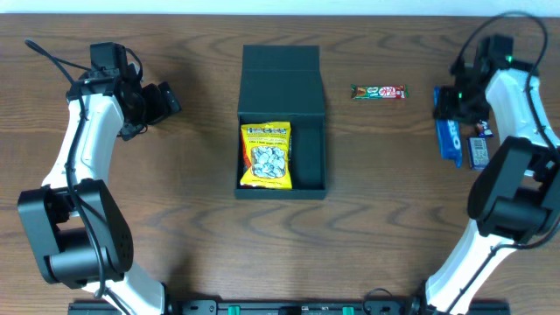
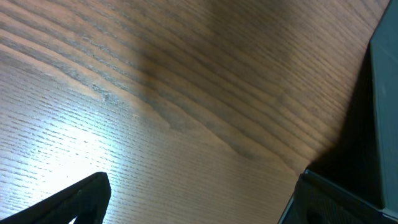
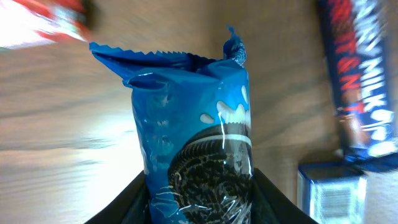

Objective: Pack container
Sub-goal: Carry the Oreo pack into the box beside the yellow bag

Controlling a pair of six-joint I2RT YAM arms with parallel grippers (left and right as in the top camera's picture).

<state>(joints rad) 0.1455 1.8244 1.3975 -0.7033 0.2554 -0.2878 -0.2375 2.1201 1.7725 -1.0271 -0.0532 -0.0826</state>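
Right gripper (image 3: 199, 208): my 2 black fingers (image 3: 127, 205) press against the 2 sides of 1 glossy blue cookie packet (image 3: 199, 137), gripping it around its middle. The crimped top edge points away from me. I cannot tell whether the packet rests on the brown wood-grain table (image 1: 175, 219) or is lifted off it. Just beside it, on its right: 1 dark blue chocolate bar wrapper with white lettering (image 3: 357, 81). There is a small blue-and-white piece near that bar's end, and I cannot tell if it is separate. Toward table centre, well apart: 1 green-and-red candy bar (image 1: 379, 92).

Left gripper (image 2: 199, 208): my 2 fingers stand wide apart with nothing between them, bare table beneath.

1 dark teal-green rectangular container (image 1: 311, 149) sits at table centre, between my 2 arms, with its flap lid (image 1: 280, 68) laid open toward the far edge. Inside, against the left wall: 1 yellow plastic snack packet (image 1: 266, 155). The right strip of the floor is bare.
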